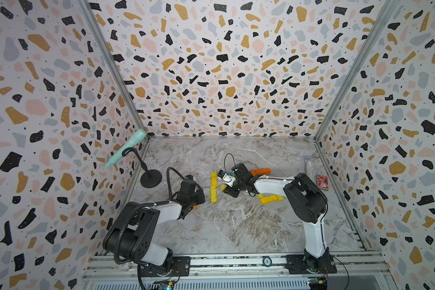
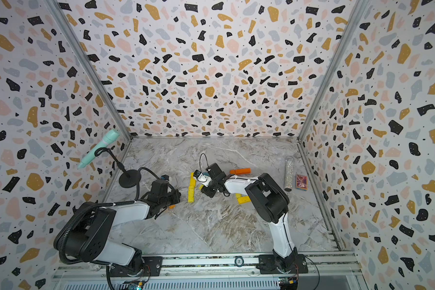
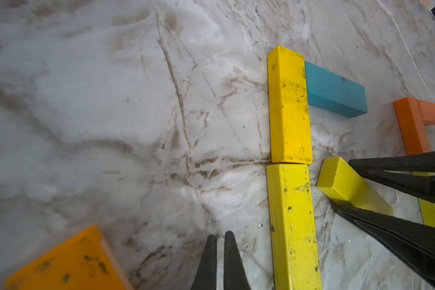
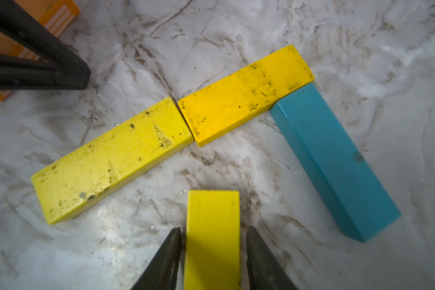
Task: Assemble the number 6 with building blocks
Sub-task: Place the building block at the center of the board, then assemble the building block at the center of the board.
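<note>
Right gripper [image 4: 213, 229] spread astride yellow block [image 4: 212, 213]; left gripper [image 3: 220, 234], 8 o'clock, pressed shut. Block judged light, stiff, slick; pinched across long edges.

In the middle of the table [image 1: 236, 226], two planks [image 1: 213, 187] lie end to end in a line running away from the robot, and a crosswise plank [image 4: 334, 160] touches the far one's right side at its far end. A loose plank [image 4: 212, 238] lies just right of the line, its end near the joint, not touching. Farther right, a pair of planks [image 1: 260, 172] lies behind a cluster of planks [image 1: 269, 199], with the tube [image 1: 309, 167] and box [image 1: 322, 182] at the right edge.
</note>
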Robot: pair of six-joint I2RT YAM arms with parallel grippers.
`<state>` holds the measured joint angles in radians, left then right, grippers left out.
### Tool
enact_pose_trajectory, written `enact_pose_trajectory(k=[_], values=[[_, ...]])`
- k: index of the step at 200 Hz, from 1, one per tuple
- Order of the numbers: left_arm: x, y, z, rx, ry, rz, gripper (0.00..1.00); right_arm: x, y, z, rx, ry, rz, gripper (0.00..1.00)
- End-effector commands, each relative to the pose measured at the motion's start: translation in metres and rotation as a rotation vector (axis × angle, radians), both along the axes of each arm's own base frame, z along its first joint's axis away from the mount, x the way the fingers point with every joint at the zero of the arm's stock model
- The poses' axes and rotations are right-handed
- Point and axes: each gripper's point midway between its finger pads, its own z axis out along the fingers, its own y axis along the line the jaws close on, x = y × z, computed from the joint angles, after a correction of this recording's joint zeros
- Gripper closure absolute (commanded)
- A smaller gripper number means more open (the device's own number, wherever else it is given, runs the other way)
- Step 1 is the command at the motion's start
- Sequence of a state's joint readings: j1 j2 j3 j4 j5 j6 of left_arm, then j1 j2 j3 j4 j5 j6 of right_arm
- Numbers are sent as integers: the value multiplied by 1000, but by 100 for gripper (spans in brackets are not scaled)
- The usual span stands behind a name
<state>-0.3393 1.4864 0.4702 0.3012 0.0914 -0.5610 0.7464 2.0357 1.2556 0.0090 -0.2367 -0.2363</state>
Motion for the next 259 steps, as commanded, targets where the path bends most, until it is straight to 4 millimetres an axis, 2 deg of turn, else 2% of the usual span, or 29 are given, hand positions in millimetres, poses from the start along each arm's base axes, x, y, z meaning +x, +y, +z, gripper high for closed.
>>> enact_pose_trajectory(k=[1, 22, 38, 66, 97, 138, 180, 259], values=[[14, -10, 18, -25, -74, -24, 94, 4, -5, 44, 71, -7, -99, 48], [15, -11, 19, -21, -79, -28, 95, -5, -27, 63, 145, 63, -236, 45], [16, -11, 19, -16, -84, -30, 95, -18, -43, 64, 191, 135, -302, 45], [20, -11, 15, -4, -81, -30, 96, -42, -60, 46, 209, 219, -374, 55], [25, -15, 12, -7, -80, -43, 98, -54, -59, 27, 190, 239, -384, 62], [28, -16, 11, 0, -87, -53, 99, -51, -46, 20, 178, 240, -372, 63], [27, -21, 5, -5, -78, -78, 100, -42, -54, 5, 142, 253, -411, 64], [31, -27, 3, -15, -79, -93, 100, -29, -60, 0, 117, 242, -420, 69]])
